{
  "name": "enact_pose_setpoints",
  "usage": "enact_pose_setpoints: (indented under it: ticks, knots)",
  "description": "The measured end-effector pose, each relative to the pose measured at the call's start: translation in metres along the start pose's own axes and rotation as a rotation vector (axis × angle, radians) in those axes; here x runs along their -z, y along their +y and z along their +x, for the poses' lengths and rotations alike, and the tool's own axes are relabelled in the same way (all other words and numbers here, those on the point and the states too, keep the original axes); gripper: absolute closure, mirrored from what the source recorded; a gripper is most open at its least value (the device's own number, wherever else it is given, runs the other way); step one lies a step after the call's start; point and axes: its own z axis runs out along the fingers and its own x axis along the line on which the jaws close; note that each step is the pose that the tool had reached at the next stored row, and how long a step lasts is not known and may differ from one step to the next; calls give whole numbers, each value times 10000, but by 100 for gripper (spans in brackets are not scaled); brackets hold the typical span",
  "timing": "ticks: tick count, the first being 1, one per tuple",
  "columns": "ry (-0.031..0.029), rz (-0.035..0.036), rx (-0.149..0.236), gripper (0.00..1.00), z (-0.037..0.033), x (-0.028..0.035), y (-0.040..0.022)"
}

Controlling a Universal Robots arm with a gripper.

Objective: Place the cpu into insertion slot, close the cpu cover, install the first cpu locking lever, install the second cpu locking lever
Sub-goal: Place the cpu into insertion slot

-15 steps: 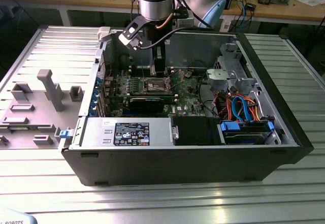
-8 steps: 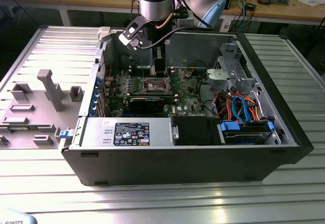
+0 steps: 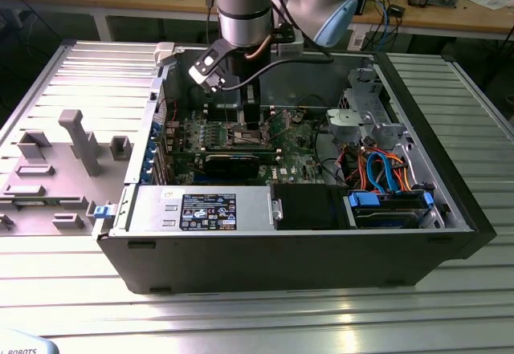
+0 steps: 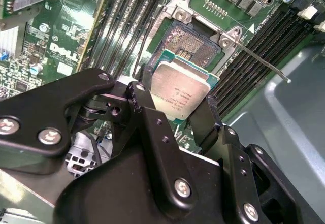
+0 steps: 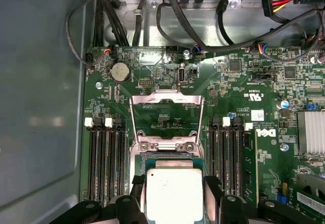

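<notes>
Second wrist view: we log the cpu (image 4: 180, 94), a flat square chip with a matt silver-grey metal lid. It bears fine dark print too small for us to read. The black fingers (image 4: 143, 99) of the gripper (image 4: 175, 102) clamp it by two opposite edges. It sits over one edge of the insertion slot (image 4: 192, 43), a dark square recess of fine contacts inside a silvery rim; whether it touches we cannot tell. A thin wire lever (image 4: 264, 64) juts out from the rim's corner. In the first wrist view the cpu cover (image 5: 166, 99), a bright metal frame with a central window, is swung open on its hinge at the slot's edge. Around it lie the green motherboard (image 5: 152, 61) with white lettering, long black memory slots (image 5: 106, 158) and a round silver coin cell (image 5: 120, 72).
</notes>
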Motion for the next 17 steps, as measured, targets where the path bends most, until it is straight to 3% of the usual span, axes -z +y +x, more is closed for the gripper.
enact_pose_setpoints:
  ticks: [6, 14, 17]
  knots:
    - [-1, -53, 1, 46, 31, -59, -51]
    - [1, -52, 4, 46, 58, -214, -67]
    - [-2, -50, 5, 46, 58, -220, -68]
